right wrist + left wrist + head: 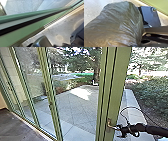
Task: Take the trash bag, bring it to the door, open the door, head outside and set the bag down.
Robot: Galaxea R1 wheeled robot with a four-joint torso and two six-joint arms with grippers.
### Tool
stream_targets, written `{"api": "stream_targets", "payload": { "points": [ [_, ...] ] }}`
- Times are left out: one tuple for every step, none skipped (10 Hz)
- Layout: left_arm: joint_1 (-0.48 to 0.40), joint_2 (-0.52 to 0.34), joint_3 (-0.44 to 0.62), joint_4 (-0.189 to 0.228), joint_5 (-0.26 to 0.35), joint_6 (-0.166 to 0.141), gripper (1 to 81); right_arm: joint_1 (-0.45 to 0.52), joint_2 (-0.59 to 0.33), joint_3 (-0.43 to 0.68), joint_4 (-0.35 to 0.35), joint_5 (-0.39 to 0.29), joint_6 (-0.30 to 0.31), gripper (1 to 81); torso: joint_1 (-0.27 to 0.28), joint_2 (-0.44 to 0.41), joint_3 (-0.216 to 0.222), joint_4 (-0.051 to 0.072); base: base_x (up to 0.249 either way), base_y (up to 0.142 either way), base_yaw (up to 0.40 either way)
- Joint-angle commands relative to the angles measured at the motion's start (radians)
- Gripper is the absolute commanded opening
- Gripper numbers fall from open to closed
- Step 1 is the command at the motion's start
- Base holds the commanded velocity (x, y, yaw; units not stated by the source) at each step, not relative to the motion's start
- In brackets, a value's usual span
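Door [117,84] upright; handle lever [114,127] rightward

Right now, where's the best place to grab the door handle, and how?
I'd grip the lever part of the door handle, near its outer end, coming from my right. The lever sticks out sideways that way from its upright plate on the green frame, so that end looks easiest to reach. My right end effector is already there.
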Motion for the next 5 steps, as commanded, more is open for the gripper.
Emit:
{"api": "stream_targets", "payload": {
  "points": [
    [-0.046,0.001,0.002,0.006,0.066,0.002,1.0,0.064,0.028,-0.029,0.001,-0.046,0.037,81.1,0.0,0.0,0.0,0.0,0.0,0.0,0.0],
    [-0.046,0.001,0.002,0.006,0.064,0.002,1.0,0.038,0.039,-0.032,-0.002,-0.042,0.049,81.1,0.0,0.0,0.0,0.0,0.0,0.0,0.0],
    [-0.046,0.001,0.002,0.006,0.066,0.002,1.0,0.007,0.055,-0.038,-0.002,-0.029,0.054,81.1,0.0,0.0,0.0,0.0,0.0,0.0,0.0],
    [-0.046,0.001,-0.001,0.006,0.066,0.004,1.0,-0.028,0.068,-0.049,-0.004,-0.026,0.054,81.1,-0.001,0.0,0.0,0.0,0.0,0.0,0.0],
    [-0.046,0.004,-0.013,0.006,0.067,0.004,1.0,-0.073,0.072,-0.057,-0.022,0.018,0.053,81.1,-0.001,0.0,0.001,0.0,0.0,0.0,0.0]
  ]
}}
